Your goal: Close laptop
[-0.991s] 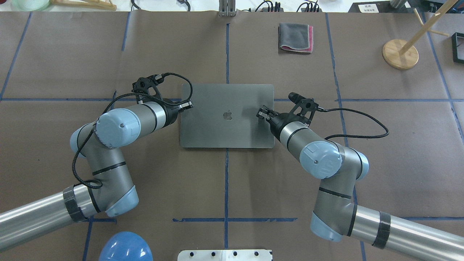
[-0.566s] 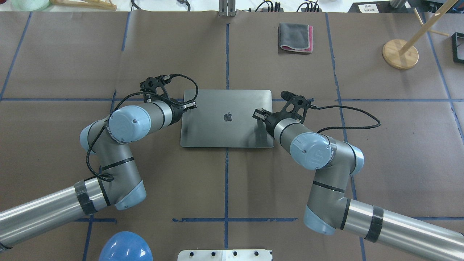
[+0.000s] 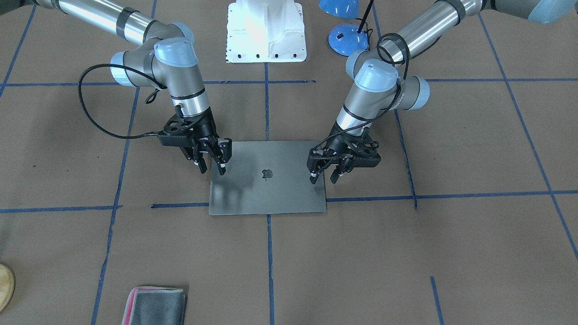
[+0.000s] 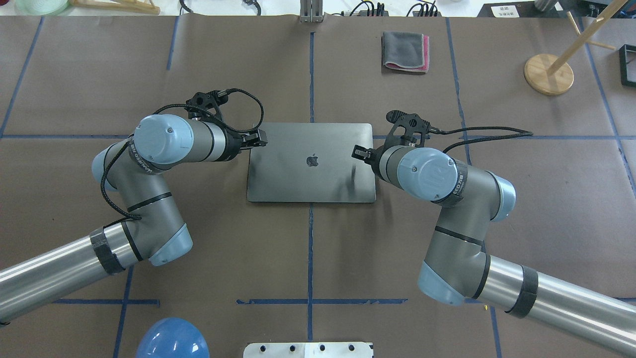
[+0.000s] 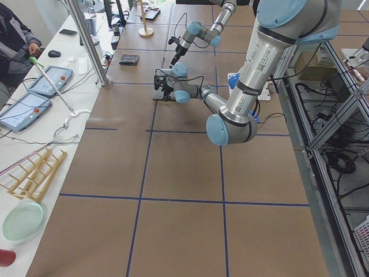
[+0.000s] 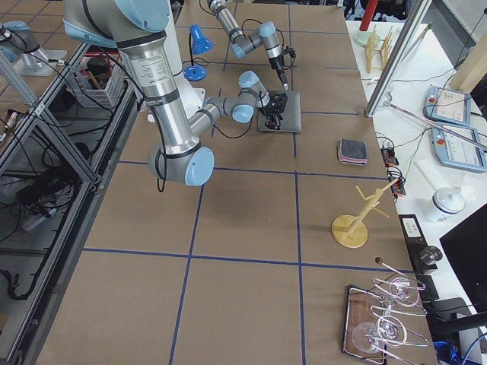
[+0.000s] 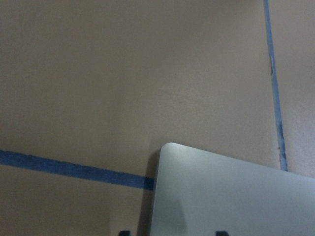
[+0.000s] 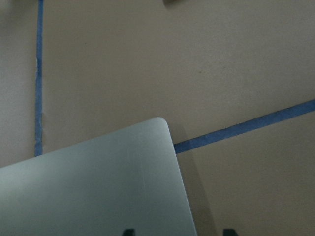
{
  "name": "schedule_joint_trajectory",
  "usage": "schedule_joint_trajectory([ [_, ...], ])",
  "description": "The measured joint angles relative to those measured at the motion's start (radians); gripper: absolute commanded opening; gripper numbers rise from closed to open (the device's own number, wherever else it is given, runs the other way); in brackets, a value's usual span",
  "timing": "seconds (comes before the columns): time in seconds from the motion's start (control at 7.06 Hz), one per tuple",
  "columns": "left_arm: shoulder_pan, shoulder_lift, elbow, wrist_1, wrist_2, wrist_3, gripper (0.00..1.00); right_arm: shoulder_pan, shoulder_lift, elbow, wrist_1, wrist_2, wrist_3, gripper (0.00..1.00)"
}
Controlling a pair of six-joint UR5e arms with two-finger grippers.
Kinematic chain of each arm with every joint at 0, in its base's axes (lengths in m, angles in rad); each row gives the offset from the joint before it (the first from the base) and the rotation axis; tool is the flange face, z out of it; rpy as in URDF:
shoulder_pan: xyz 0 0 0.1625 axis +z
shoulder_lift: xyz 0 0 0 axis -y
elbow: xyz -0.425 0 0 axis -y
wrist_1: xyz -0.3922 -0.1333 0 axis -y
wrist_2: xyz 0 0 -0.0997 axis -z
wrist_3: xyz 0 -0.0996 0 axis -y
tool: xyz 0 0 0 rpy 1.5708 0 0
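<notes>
The laptop (image 4: 298, 174) lies shut and flat at the table's middle, its grey lid up with the dark apple logo showing. It also shows in the front view (image 3: 266, 194). My left gripper (image 4: 258, 137) is open and hovers just above the lid's left edge, far half; in the front view (image 3: 323, 179) its fingers are apart. My right gripper (image 4: 360, 151) is open above the lid's right edge, also seen in the front view (image 3: 212, 170). Each wrist view shows a far corner of the lid (image 7: 231, 196) (image 8: 98, 187). Neither gripper holds anything.
A folded grey-and-pink cloth (image 4: 405, 52) lies at the far side, right of centre. A wooden stand (image 4: 548, 73) is at the far right. A blue lamp (image 3: 347, 38) and the white robot base (image 3: 266, 31) are on the near side.
The lid has dropped the last bit and lies flat. Both arms have raised their elbows; the right gripper has shifted toward the lid's right edge, and the left one slightly back.
</notes>
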Motion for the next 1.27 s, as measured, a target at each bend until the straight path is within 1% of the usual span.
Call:
schedule_joint_trajectory([
  [0.14,-0.008,0.017,-0.068,0.118,-0.031,0.044,1.0,0.024,-0.012,0.048,-0.066,0.057,-0.069,1.0],
  [0.28,-0.015,0.039,-0.154,0.254,-0.051,0.117,1.0,0.05,-0.035,0.091,-0.106,0.108,-0.142,1.0],
  [0.42,-0.023,0.071,-0.25,0.394,-0.06,0.198,1.0,0.087,-0.076,0.134,-0.127,0.177,-0.208,1.0],
  [0.57,-0.036,0.115,-0.345,0.504,-0.072,0.286,1.0,0.135,-0.137,0.179,-0.134,0.257,-0.285,1.0],
  [0.71,-0.068,0.171,-0.422,0.593,-0.115,0.373,1.0,0.193,-0.211,0.221,-0.137,0.335,-0.389,1.0],
  [0.85,-0.122,0.23,-0.474,0.663,-0.184,0.48,1.0,0.259,-0.286,0.253,-0.138,0.41,-0.505,1.0],
  [0.99,-0.194,0.298,-0.508,0.705,-0.257,0.618,1.0,0.336,-0.356,0.272,-0.138,0.486,-0.63,1.0],
  [1.27,-0.375,0.436,-0.53,0.734,-0.367,0.95,1.0,0.509,-0.49,0.282,-0.14,0.611,-0.919,1.0],
])
